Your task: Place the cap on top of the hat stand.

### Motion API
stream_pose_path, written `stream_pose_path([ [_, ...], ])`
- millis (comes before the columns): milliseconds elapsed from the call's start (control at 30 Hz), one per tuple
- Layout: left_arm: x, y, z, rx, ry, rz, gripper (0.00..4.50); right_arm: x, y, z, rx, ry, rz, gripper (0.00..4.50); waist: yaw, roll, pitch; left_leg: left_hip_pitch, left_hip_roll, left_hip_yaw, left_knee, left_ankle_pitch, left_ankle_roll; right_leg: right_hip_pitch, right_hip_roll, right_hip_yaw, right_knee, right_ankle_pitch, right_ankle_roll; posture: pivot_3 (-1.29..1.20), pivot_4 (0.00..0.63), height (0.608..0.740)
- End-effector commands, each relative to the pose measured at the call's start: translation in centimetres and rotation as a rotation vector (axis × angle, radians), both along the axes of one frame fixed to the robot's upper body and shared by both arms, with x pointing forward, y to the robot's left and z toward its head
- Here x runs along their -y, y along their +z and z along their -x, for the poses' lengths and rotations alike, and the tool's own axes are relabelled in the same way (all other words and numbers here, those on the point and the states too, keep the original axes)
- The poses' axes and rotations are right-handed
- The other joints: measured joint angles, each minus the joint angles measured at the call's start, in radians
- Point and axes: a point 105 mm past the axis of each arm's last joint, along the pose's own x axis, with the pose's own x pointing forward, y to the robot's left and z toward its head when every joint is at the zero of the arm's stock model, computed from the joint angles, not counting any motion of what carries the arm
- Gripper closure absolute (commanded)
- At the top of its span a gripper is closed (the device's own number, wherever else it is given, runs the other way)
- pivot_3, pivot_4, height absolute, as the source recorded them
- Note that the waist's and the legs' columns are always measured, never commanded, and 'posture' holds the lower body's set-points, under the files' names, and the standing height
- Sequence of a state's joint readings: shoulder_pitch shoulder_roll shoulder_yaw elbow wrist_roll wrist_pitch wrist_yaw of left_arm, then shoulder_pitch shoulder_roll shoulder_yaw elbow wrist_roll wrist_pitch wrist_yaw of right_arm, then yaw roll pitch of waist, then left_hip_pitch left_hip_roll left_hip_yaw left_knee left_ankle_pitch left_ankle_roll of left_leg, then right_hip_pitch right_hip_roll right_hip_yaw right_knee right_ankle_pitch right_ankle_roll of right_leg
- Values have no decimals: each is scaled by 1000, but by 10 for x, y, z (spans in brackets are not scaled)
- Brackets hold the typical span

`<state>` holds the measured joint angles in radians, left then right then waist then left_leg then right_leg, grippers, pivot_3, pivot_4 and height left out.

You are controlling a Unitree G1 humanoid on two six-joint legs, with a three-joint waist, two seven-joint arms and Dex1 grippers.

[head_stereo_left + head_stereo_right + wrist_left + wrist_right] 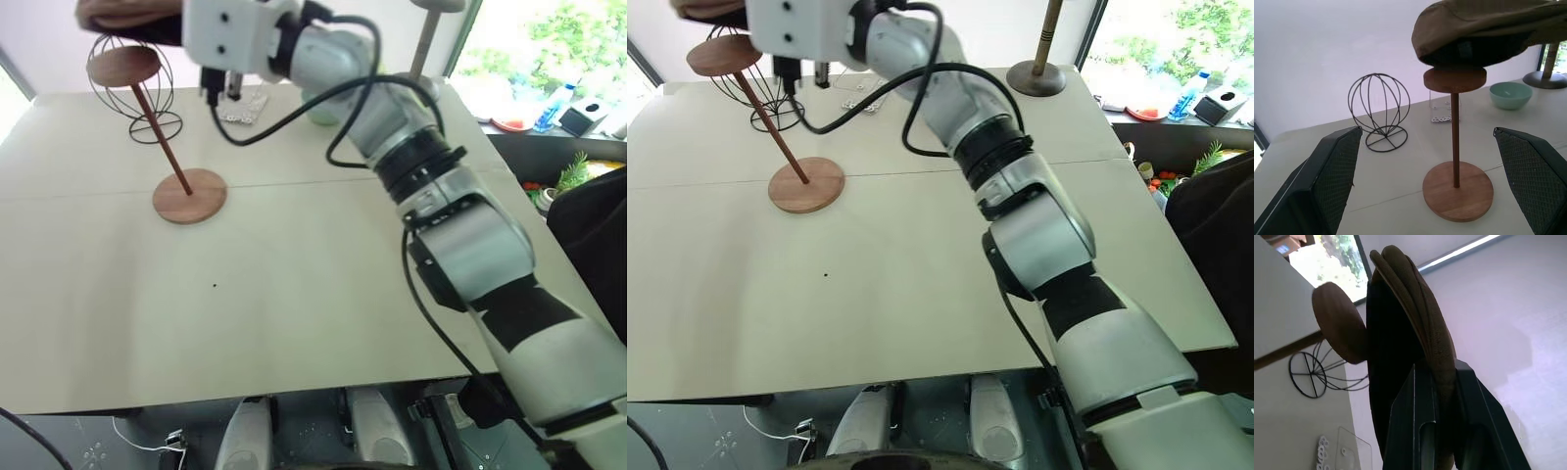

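Right gripper [1442,431]: one, clenched on the edge of the cap [1484,32], holding it just above the stand's top disc at the far left.
Left gripper [1430,181]: one, fingers spread wide, nothing between them.
Table [294,294]: one, pale.
Cap: one, brown fabric, hovering over the top disc; contact cannot be told.
Hat stand [1455,142]: one, reddish-brown wood, far left on the table.
Wire sphere stand [1379,110]: one, black, behind the hat stand.
Teal bowl [1510,94]: one, farther right.
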<state>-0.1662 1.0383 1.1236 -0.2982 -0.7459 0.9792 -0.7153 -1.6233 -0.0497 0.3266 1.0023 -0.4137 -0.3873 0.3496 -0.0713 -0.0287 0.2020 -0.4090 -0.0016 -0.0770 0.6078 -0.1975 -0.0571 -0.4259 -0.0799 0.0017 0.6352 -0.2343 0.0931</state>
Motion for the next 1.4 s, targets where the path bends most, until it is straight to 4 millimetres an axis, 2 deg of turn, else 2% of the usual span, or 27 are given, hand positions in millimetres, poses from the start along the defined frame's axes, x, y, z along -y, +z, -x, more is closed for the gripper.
stream_pose_path([
  [33,5,13,11,42,17,-47,0,-15,19,18,64,59,-29,4479,1,0,0,0,0,0,0,0,0,0,0,0,0,0,0,0,150,740],
  [200,10,13,9,43,19,-48,0,-33,9,26,34,111,-13,4479,0,0,0,0,0,0,-1,0,-1,0,0,0,0,0,0,0,150,740],
  [333,14,16,5,50,15,-46,0,-38,-2,26,34,115,13,4479,0,0,0,0,0,-1,-2,0,-1,-1,0,0,0,0,0,0,150,740],
  [500,16,15,-1,40,-2,-43,0,-47,-29,35,-8,184,70,4479,0,-1,0,0,0,0,-2,0,-1,-1,0,0,0,0,0,0,150,740],
  [700,20,18,-11,39,-41,-39,0,-50,-51,22,-76,117,83,4479,0,-1,0,0,0,-1,-2,1,-1,-2,1,0,2,0,0,0,150,740],
  [800,20,17,-16,33,-52,-39,0,-45,-54,11,-86,59,79,4479,2,-1,-1,0,0,-1,-2,1,-1,-2,0,0,2,0,0,0,150,740],
  [900,20,17,-18,30,-61,-39,0,-41,-56,9,-101,60,75,4479,0,-1,-1,0,0,-1,-2,1,-2,-2,0,0,2,0,0,0,150,740],
  [933,20,16,-19,28,-66,-38,0,-41,-57,9,-121,74,67,3646,0,-1,-1,0,0,-1,-2,1,-2,-2,0,0,2,0,0,0,150,740],
  [967,19,15,-19,27,-70,-37,0,-40,-57,10,-134,84,62,3347,0,-1,-1,0,0,-1,-2,1,-2,-2,0,0,2,0,0,0,150,740],
  [1133,19,12,-23,16,-88,-43,0,-44,-46,22,-122,137,25,861,-1,-1,0,0,0,-1,-2,1,-2,-2,1,0,2,0,0,0,150,740],
  [1300,20,15,-28,19,-113,-48,0,-45,-47,32,-139,187,30,861,1,-1,-1,0,0,-1,-3,1,-2,-2,1,0,3,0,0,0,150,740],
  [1400,27,16,-32,10,-155,-65,0,-34,-51,37,-148,220,41,861,5,-2,-1,0,0,-1,-2,1,-2,-2,1,0,3,0,0,0,150,740],
])
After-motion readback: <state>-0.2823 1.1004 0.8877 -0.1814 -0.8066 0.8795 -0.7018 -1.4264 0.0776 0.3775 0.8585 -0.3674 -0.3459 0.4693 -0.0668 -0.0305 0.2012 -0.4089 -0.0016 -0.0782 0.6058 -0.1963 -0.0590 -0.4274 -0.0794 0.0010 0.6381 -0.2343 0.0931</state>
